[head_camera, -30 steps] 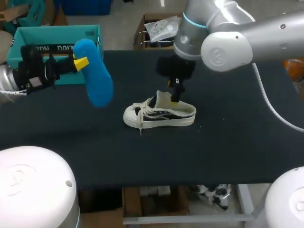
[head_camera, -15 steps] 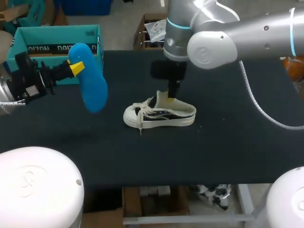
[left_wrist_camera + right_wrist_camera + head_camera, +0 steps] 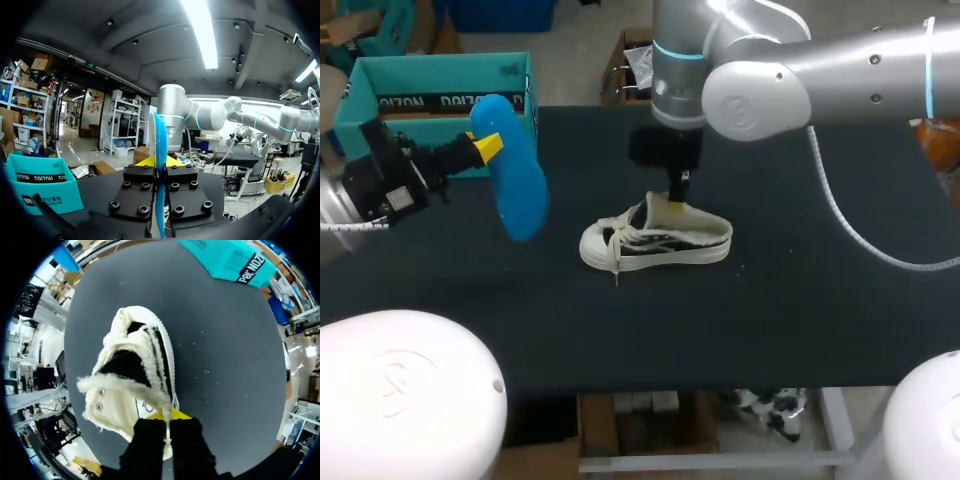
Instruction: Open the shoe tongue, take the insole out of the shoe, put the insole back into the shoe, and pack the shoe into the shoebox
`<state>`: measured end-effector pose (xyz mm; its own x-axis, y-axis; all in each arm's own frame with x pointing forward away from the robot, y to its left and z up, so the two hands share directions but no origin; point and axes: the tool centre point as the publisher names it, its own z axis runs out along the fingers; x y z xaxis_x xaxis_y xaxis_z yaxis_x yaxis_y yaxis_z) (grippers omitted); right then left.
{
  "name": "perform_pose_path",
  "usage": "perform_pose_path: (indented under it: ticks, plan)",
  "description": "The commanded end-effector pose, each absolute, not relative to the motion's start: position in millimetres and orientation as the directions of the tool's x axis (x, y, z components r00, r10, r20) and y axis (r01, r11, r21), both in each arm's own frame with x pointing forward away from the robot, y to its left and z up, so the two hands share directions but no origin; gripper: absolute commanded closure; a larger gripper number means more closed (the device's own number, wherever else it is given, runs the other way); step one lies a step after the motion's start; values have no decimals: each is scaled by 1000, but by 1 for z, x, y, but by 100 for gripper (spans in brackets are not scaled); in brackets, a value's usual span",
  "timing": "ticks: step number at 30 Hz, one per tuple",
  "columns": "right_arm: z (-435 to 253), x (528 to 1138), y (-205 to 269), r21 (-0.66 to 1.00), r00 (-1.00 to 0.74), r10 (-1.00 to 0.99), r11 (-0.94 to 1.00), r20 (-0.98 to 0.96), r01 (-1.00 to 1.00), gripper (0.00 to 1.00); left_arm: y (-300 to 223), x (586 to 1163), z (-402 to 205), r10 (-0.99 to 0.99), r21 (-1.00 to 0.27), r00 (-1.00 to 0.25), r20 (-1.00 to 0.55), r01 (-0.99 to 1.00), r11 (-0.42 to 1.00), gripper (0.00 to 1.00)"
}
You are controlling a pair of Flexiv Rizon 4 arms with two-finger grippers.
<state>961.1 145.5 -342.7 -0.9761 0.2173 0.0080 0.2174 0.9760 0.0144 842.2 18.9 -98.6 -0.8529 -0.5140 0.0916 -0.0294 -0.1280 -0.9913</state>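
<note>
**Insole out, tongue pinched**

The left pincer (image 3: 488,147) is clamped on the blue insole (image 3: 517,180) and holds it on edge in the air above the worktop (image 3: 800,300), near the teal shoebox (image 3: 440,90) at the back left. The white shoe (image 3: 655,240) stands on its sole mid-worktop. The right pincer (image 3: 677,198) reaches down from above, its fingers nearly together and gripping the shoe's tongue (image 3: 662,212).

Head view overlooks the table (image 3: 800,320) from behind; left wrist looks level across it; right wrist, close above, shares the shoe (image 3: 125,375).
</note>
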Motion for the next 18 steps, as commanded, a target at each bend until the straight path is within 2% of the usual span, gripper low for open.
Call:
perform_pose_path:
  ticks: [1,8,18]
  plan:
    - [-328,952,138,56,-944,329,943,8,329,100,3,862,-100,-453,-993,-889,65,-13,-117,100]
    - [-317,936,136,144,-834,550,823,37,549,100,-17,881,-91,-324,-994,-946,-8,44,-103,100]
    - [-308,916,157,235,-649,757,619,74,749,100,-24,920,-77,-155,-989,-986,-64,83,-123,100]
